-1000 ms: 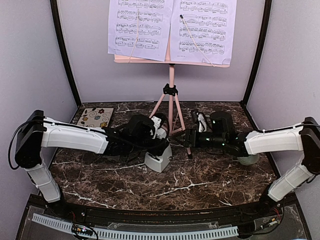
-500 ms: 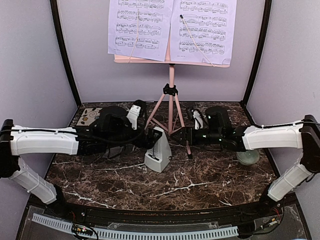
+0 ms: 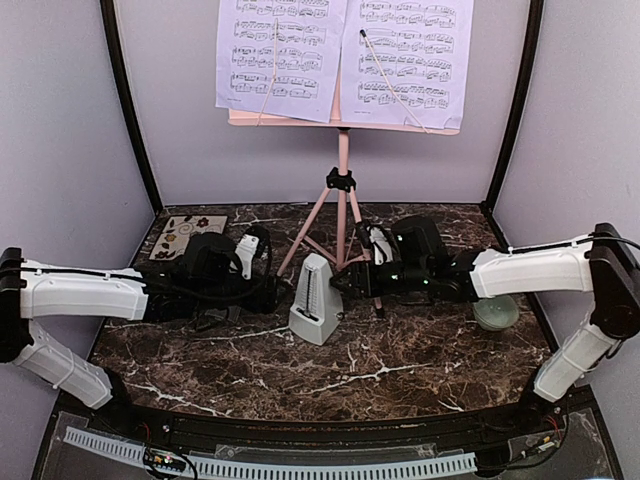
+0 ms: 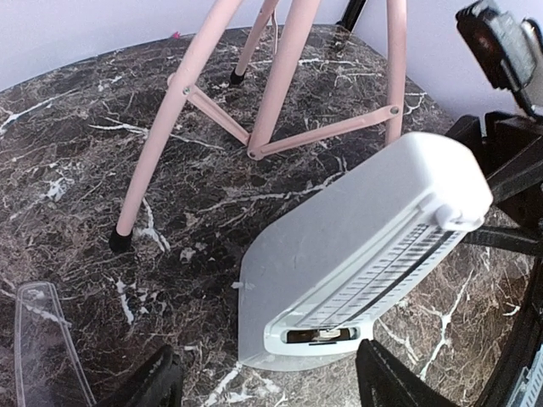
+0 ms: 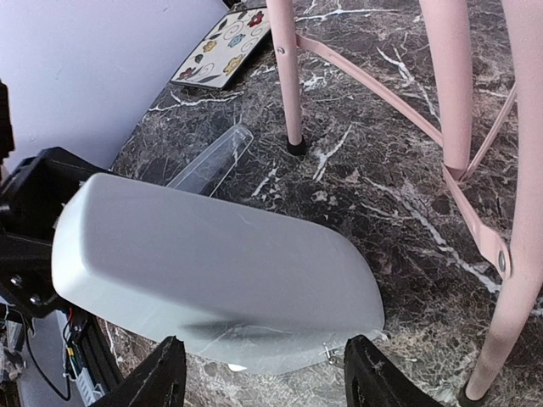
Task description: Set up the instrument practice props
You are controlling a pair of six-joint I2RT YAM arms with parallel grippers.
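The pink music stand [image 3: 343, 190] stands at the back centre, with two white sheet-music pages [image 3: 285, 50] on its desk. The grey-white metronome [image 3: 316, 312] stands upright in front of the stand's legs. My left gripper [image 3: 274, 291] is on the metronome's left, open, its fingertips [image 4: 157, 381] short of the metronome's [image 4: 356, 254] base. My right gripper [image 3: 342, 283] is close on the right, open, with the metronome's plain back [image 5: 212, 271] just ahead of the gap between its fingers [image 5: 377, 373] and not touching them.
A floral coaster [image 3: 188, 232] lies at the back left. A pale green bowl [image 3: 497, 313] sits under the right forearm. A clear plastic piece [image 4: 42, 339] lies on the marble near the left gripper. The stand's tripod legs [image 4: 280, 93] spread right behind the metronome.
The left gripper drew back to the left. The right gripper slid left up to the metronome's other side. The metronome stayed put.
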